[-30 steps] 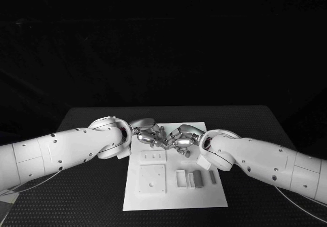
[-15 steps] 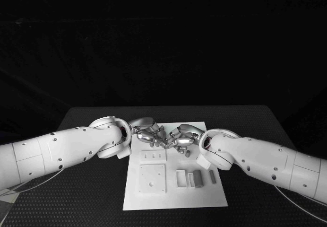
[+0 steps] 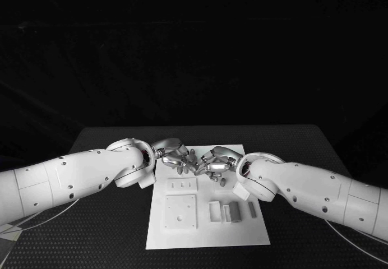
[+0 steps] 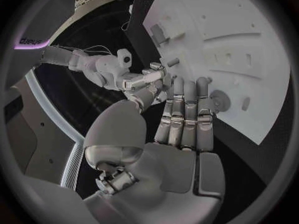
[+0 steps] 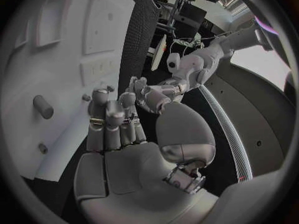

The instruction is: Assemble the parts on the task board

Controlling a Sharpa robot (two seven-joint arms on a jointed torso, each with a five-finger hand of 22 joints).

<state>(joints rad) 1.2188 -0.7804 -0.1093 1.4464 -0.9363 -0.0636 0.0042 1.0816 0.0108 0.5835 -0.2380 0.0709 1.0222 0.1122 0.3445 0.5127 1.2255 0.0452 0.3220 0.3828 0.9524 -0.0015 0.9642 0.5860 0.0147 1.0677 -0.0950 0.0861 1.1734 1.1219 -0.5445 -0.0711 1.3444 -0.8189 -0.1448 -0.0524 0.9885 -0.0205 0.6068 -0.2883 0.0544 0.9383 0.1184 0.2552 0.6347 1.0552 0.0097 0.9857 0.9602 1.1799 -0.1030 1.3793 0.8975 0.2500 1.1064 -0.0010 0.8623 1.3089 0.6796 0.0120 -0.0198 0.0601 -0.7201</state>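
Both hands have stayed over the task board (image 3: 206, 235)'s far end; left hand (image 3: 174, 157) and right hand (image 3: 215, 163) meet fingertip to fingertip, any held part unclear. Advise steady, aligned transfer.

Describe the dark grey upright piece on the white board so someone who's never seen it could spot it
Start at the white task board in the middle of the black table. On its near right part stands a short row of small upright blocks; the grey part is the second from the right, darker than the white ones on its left.
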